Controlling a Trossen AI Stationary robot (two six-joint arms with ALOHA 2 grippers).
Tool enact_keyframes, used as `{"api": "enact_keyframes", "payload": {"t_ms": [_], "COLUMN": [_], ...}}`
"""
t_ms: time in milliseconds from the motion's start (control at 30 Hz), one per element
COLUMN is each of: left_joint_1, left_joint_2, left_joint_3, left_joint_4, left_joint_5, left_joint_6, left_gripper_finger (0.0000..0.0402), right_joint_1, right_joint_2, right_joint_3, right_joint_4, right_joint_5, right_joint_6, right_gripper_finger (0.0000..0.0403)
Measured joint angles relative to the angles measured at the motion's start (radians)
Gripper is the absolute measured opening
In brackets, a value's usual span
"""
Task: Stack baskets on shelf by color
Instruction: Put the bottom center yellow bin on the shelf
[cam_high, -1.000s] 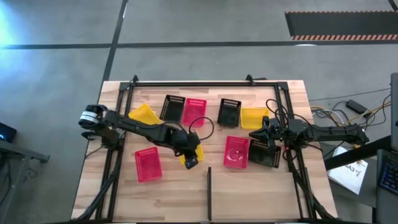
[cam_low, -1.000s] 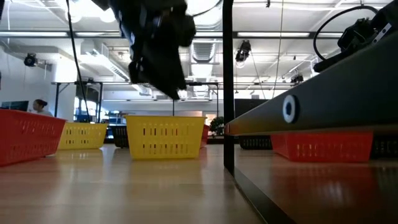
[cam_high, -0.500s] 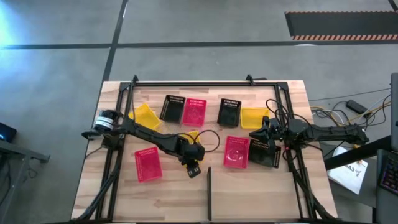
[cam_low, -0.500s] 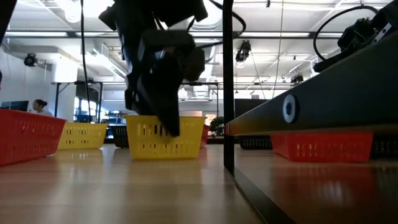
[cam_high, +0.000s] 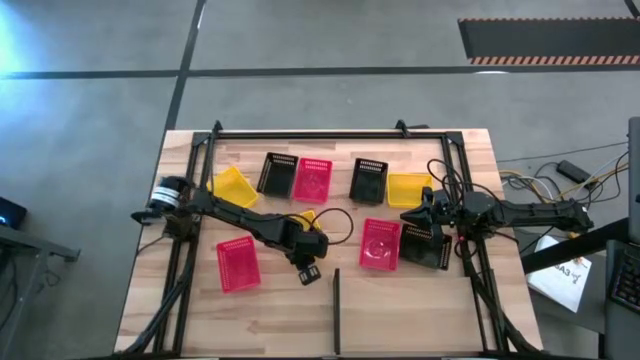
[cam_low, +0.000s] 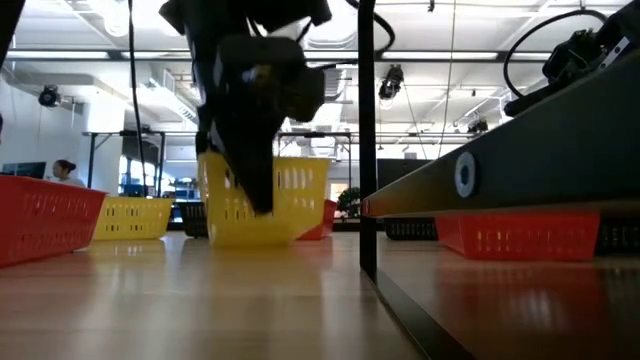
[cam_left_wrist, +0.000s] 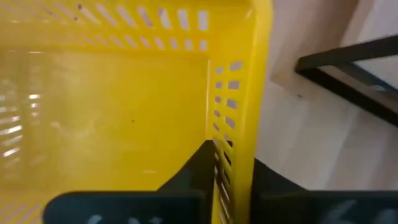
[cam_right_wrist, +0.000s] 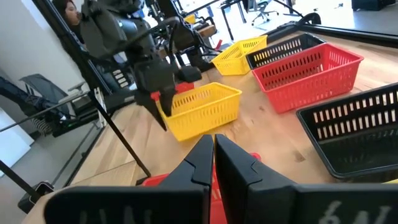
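My left gripper (cam_left_wrist: 231, 163) is shut on the wall of a yellow basket (cam_low: 290, 200) near the table's middle. The arm hides most of this basket in the high view (cam_high: 309, 217). My right gripper (cam_right_wrist: 212, 146) is shut and empty. It hangs over a pink-red basket (cam_high: 380, 245) and a black basket (cam_high: 426, 246) at the right. Other baskets rest flat on the table: yellow (cam_high: 230, 185), black (cam_high: 277, 172), pink-red (cam_high: 312, 180), black (cam_high: 368, 180), yellow (cam_high: 408, 188), pink-red (cam_high: 238, 265). The shelf's thin black bar (cam_high: 337, 310) lies near the front edge. My left gripper holds the yellow basket by one perforated side wall (cam_left_wrist: 239, 124). One finger (cam_left_wrist: 196, 168) is inside the basket and one is outside. The fingers come from above, pointing down. The basket is tilted: one bottom edge (cam_low: 235, 243) is low at the table and the other end is raised.
Black frame rails (cam_high: 190, 250) run along the table's left, right and far sides. A black post (cam_low: 366, 140) and a sloping rail (cam_low: 500, 170) stand close in the low view. A person (cam_low: 65, 172) sits far off in the room.
My left gripper has gone down and a little toward the near edge, onto the yellow basket, and has taken hold of its wall. The basket lay flat before. It is now tipped, with one end raised off the table.
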Motion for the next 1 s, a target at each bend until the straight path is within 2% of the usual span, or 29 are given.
{"api": "enact_keyframes", "payload": {"t_ms": [233, 467, 733, 1000], "left_joint_1": [0.004, 0.006, 0.003, -0.054], "left_joint_2": [-0.115, -0.146, -0.001, 0.253], "left_joint_3": [0.054, 0.310, 0.684, 1.007], "left_joint_4": [-0.061, -0.089, -0.086, -0.089], "left_joint_5": [0.033, 0.032, -0.018, -0.015], "left_joint_6": [-0.006, -0.010, -0.010, -0.016], "left_gripper_finger": [0.0000, 0.0000, 0.0000, 0.0000], "right_joint_1": [0.000, 0.000, 0.000, 0.000], "right_joint_2": [0.000, 0.001, 0.002, 0.002], "right_joint_3": [0.000, 0.000, 0.000, 0.001], "right_joint_4": [0.007, 0.001, -0.007, -0.011], "right_joint_5": [-0.003, -0.006, -0.006, -0.006], "right_joint_6": [0.189, 0.243, 0.243, 0.239], "right_gripper_finger": [0.0009, 0.0009, 0.0009, 0.0009]}}
